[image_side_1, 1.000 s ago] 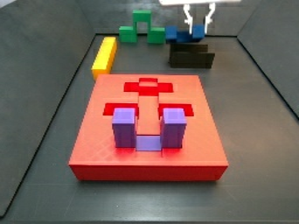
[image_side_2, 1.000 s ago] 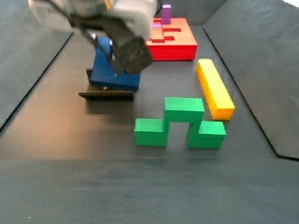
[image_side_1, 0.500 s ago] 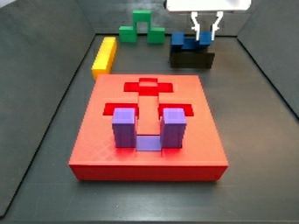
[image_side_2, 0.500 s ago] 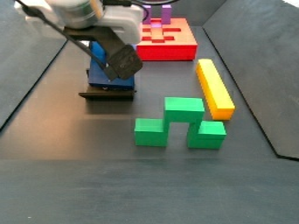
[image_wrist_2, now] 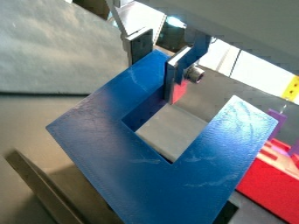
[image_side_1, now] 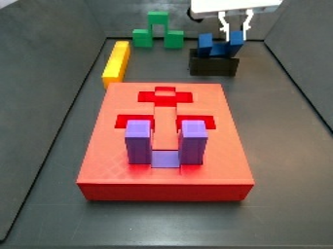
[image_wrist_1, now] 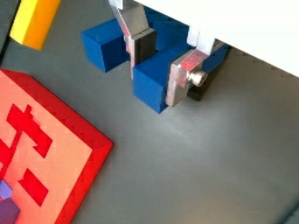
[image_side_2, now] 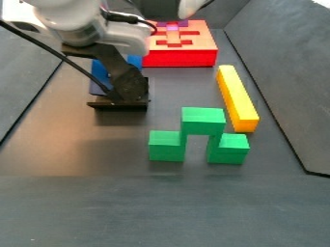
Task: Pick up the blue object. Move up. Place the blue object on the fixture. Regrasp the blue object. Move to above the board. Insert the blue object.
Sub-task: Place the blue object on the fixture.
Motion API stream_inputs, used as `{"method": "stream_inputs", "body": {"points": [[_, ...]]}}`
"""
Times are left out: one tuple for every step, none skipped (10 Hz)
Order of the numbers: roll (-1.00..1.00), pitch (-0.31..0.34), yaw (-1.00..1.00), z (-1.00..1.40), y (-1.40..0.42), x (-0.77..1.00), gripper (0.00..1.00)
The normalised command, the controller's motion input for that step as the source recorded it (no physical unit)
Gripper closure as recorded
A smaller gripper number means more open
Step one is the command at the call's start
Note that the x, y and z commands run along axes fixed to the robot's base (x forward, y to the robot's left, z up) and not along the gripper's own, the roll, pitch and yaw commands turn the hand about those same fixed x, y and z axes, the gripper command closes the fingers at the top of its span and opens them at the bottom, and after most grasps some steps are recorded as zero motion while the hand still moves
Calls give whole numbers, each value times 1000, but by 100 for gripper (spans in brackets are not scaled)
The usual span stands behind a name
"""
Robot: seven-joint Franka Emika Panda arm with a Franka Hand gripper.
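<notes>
The blue object (image_side_1: 208, 44) is a dark blue U-shaped block standing on the black fixture (image_side_1: 215, 66) at the far right of the floor. My gripper (image_side_1: 236, 37) comes down from above, shut on one prong. Both wrist views show the blue object (image_wrist_1: 149, 87) (image_wrist_2: 117, 122) between the flat fingers of the gripper (image_wrist_1: 160, 79) (image_wrist_2: 160, 70). In a side view the arm hides most of the blue object (image_side_2: 100, 75) on the fixture (image_side_2: 119, 102). The red board (image_side_1: 130, 107) lies in the middle.
A purple U-shaped block (image_side_1: 159, 141) sits in the board's near recess. A yellow bar (image_side_1: 117, 60) (image_side_2: 236, 96) lies beside the board. Green blocks (image_side_1: 159, 31) (image_side_2: 196, 135) stand near the back wall. Dark walls ring the floor.
The gripper and the blue object have shifted sideways a little over the fixture. The arm has come lower over the fixture.
</notes>
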Motion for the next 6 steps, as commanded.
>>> {"method": "stream_inputs", "body": {"points": [[626,377,0,-11,0,274,100],[737,380,0,-209,-34,200,100],[500,266,0,-177,-63,77,100],[157,143,0,0,-46,77,100],[0,0,0,-97,-34,0,100],[-123,0,0,-280,0,0,100]]}}
